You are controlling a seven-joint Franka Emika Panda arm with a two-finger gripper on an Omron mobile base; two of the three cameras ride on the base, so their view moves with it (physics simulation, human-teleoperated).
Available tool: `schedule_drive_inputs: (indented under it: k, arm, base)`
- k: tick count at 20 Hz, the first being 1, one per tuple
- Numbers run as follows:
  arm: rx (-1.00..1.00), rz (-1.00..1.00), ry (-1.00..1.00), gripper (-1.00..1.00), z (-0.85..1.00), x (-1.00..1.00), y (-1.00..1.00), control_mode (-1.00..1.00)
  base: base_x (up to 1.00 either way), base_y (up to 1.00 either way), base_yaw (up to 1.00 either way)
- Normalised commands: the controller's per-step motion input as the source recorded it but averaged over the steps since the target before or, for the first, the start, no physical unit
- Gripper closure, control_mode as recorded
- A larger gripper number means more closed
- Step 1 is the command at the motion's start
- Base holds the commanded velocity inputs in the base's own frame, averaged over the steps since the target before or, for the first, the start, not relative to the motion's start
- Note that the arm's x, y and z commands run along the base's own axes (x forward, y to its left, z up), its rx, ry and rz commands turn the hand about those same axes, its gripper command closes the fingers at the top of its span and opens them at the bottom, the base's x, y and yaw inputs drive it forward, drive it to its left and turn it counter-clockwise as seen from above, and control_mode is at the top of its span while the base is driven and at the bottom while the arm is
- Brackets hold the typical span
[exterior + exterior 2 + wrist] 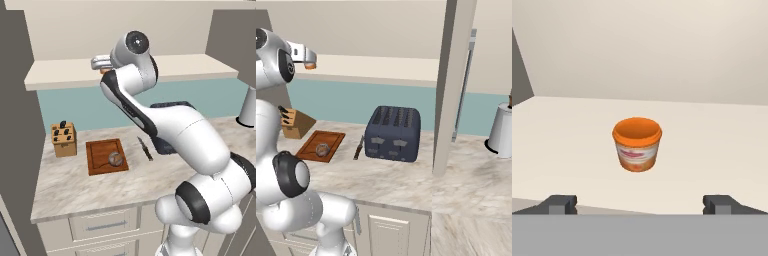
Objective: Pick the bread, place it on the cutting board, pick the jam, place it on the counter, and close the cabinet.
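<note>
While my pincer (640, 204) hangs spread wide and holding nothing, my hand view looks straight at the jam (637, 144), a small orange cylinder with an open top and a paler label band. That band carries a reddish mark and some print too small for me to read. The jar stands upright on the smooth cream shelf of the cabinet (712, 135), ahead of my two dark fingertips (559, 204) and apart from them.

From the left base view I see what my hand does not: the beige marbled counter (75, 185) over cream drawers, and on it the reddish-brown grooved cutting board (100, 156) with the bread (115, 159), a small round ball, lying on its right half. A light wooden knife block (64, 139) stands just left of the board, and a dark-handled knife (145, 148) lies to its right.

My right base view adds a dark blue-grey four-slot toaster (394, 133) beside the knife, the open cabinet door (452, 85) edge-on with its long silver handle, and a white cylindrical appliance (501, 131) at the far right. There the jar is an orange speck at my hand's tip.
</note>
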Motion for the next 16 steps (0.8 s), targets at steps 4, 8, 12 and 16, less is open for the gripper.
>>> schedule_drive_inputs:
  k: [4,8,12,16]
  arm:
    - [0.0,0.0,0.0,-1.0,0.0,0.14,0.07,-1.0]
    - [0.0,0.0,0.0,-1.0,0.0,0.06,0.08,-1.0]
    - [0.0,0.0,0.0,-1.0,0.0,0.12,0.09,-1.0]
    - [0.0,0.0,0.0,-1.0,0.0,0.12,0.04,-1.0]
  base:
    - [0.0,0.0,0.0]
    - [0.0,0.0,0.0]
    - [0.0,0.0,0.0]
    - [0.0,0.0,0.0]
